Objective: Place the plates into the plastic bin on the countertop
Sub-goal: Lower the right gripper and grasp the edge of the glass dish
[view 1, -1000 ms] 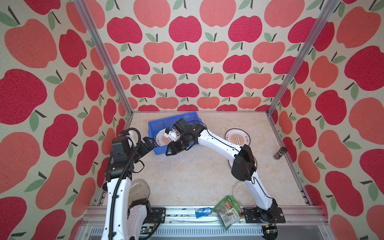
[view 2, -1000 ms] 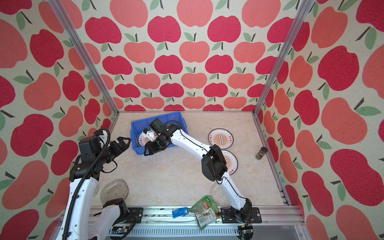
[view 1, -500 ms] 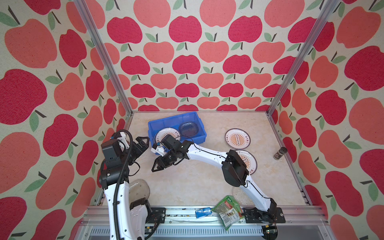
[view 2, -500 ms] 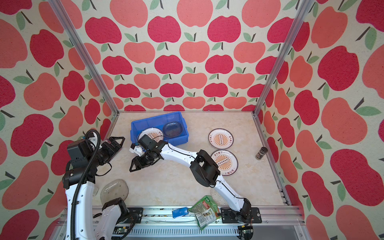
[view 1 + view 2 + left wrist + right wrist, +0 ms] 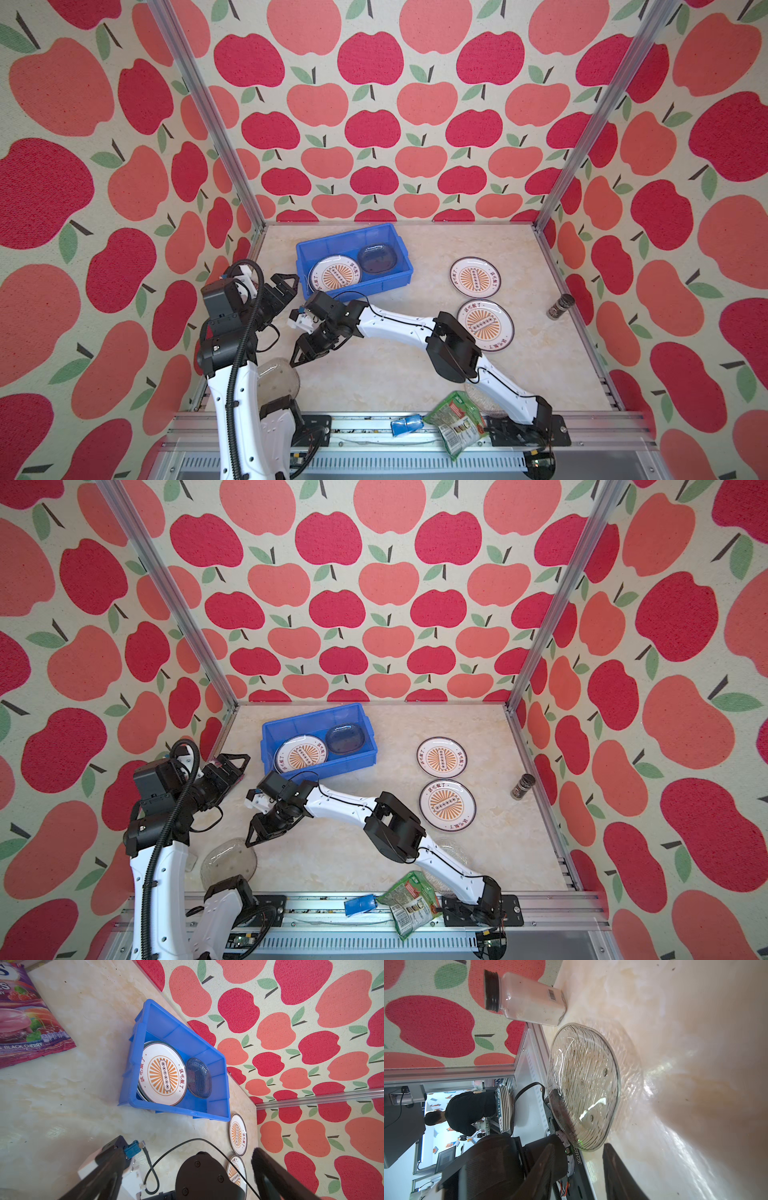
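While both top views hide part of the clear plate (image 5: pixel 279 376) behind the left arm, the right wrist view shows it whole, flat on the countertop (image 5: pixel 374 374), with a jar (image 5: pixel 527 999) beside it. Right gripper (image 5: pixel 296 360): jaws apart, tips at that plate's rim, not pinching it. Left gripper (image 5: pixel 286 286): spread wide, empty. I note the bin (image 5: pixel 357 287) at back left, its long axis running across and its right end skewed rearward. It holds a sunburst plate (image 5: pixel 334 275) and a smoky plate (image 5: pixel 377 258). A far plate (image 5: pixel 475 276) and a near plate (image 5: pixel 485 325) lie to its right.
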